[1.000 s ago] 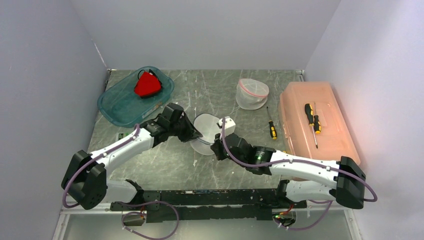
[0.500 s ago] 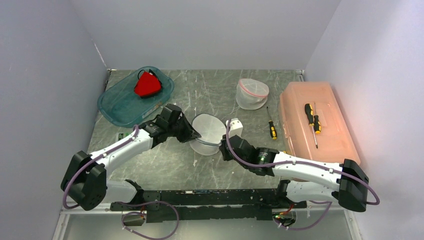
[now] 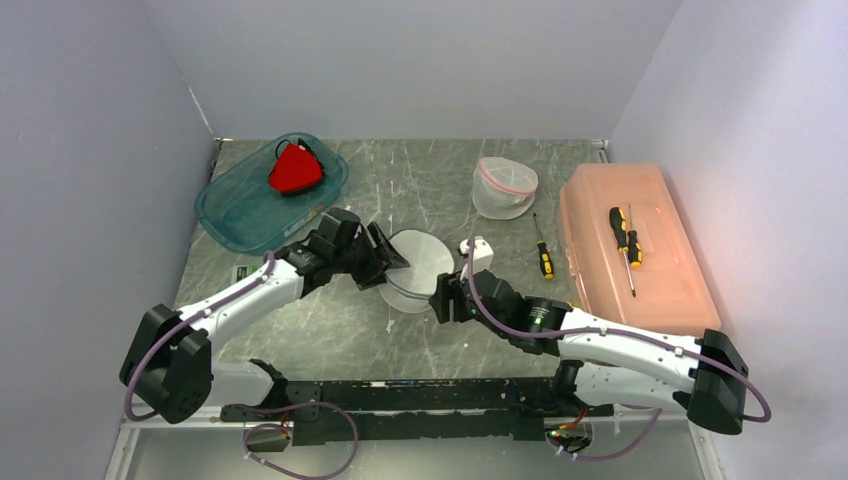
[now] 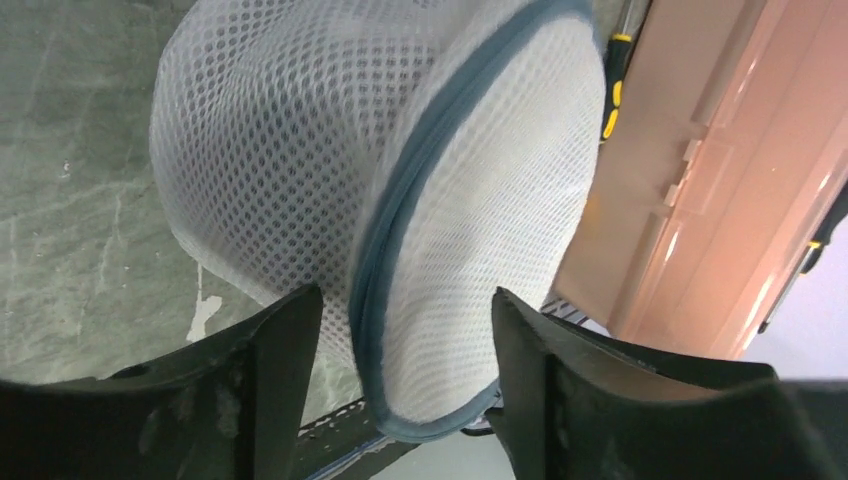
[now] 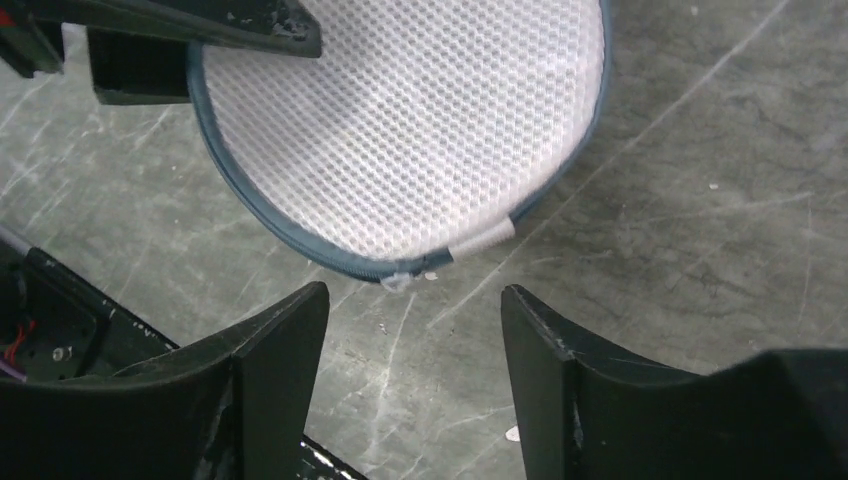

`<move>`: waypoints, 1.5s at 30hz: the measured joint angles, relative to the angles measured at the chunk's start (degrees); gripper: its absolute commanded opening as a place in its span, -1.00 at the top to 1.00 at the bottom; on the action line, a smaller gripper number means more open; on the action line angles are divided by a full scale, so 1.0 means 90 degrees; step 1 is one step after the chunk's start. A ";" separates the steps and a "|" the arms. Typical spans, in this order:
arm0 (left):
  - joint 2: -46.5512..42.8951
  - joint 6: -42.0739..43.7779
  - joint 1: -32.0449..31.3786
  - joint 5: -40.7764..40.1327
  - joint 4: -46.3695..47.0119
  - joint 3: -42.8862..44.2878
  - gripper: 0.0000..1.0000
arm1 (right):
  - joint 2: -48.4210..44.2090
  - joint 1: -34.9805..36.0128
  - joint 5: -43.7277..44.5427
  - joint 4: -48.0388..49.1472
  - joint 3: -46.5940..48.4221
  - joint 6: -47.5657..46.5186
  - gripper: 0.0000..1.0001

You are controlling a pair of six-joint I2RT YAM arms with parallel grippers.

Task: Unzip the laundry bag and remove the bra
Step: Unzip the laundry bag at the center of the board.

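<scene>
The laundry bag (image 3: 418, 262), a round white mesh pouch with blue-grey zipper trim, stands at the table's middle. My left gripper (image 3: 386, 264) is open with the bag's left rim between its fingers; in the left wrist view the trim (image 4: 375, 300) hangs between the spread jaws, touching neither. My right gripper (image 3: 448, 296) is open just short of the bag's near right edge, with only bare table between its fingers (image 5: 280, 350). The zipper pull (image 5: 400, 281) lies in front of it. A red bra (image 3: 294, 168) with a black strap rests in the teal tray (image 3: 235, 208).
A second mesh bag (image 3: 504, 187) with pink trim stands at the back. A pink plastic box (image 3: 660, 270) along the right wall carries a screwdriver (image 3: 620, 232). Another screwdriver (image 3: 542, 256) lies on the table beside the box.
Both grippers have opened and let go of the laundry bag. The bag still stands tilted on the table. My right gripper has drawn back slightly from it.
</scene>
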 measured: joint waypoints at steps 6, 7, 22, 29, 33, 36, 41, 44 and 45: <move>-0.0284 0.0226 0.0024 0.0039 -0.0389 0.0090 -0.72 | -0.0362 0.0000 -0.0287 -0.0401 0.0219 -0.0187 -0.77; -0.0340 0.0308 0.0024 0.0024 -0.0522 0.0148 -0.73 | -0.0437 0.0000 -0.0277 -0.0483 0.0301 -0.0216 -0.76; -0.0408 0.2562 0.0585 -0.1525 -0.2178 0.1863 -0.57 | -0.0284 -0.0984 -0.0831 -0.0182 0.0614 -0.0597 -0.42; -0.0865 0.2271 0.0729 -0.1749 -0.2217 0.1064 -0.57 | 0.1460 -0.0163 -0.0831 -0.0216 0.2038 -0.1532 -0.33; -0.1362 0.2018 0.0767 -0.1904 -0.2271 0.0731 -0.58 | 0.2183 0.0039 -0.0792 -0.0240 0.2725 -0.1931 -0.19; -0.1591 0.1938 0.0789 -0.1996 -0.2300 0.0627 -0.58 | 0.2676 0.0053 -0.0743 -0.0330 0.3070 -0.2118 -0.13; -0.1693 0.1875 0.0833 -0.2025 -0.2317 0.0551 -0.57 | 0.3429 0.0107 -0.0663 -0.0629 0.3565 -0.2293 0.01; -0.1693 0.1855 0.0852 -0.2023 -0.2329 0.0503 -0.57 | 0.3662 0.0124 -0.0593 -0.0753 0.3687 -0.2329 0.14; -0.1693 0.1855 0.0855 -0.2023 -0.2329 0.0486 -0.57 | 0.3728 0.0131 -0.0573 -0.0792 0.3725 -0.2339 0.22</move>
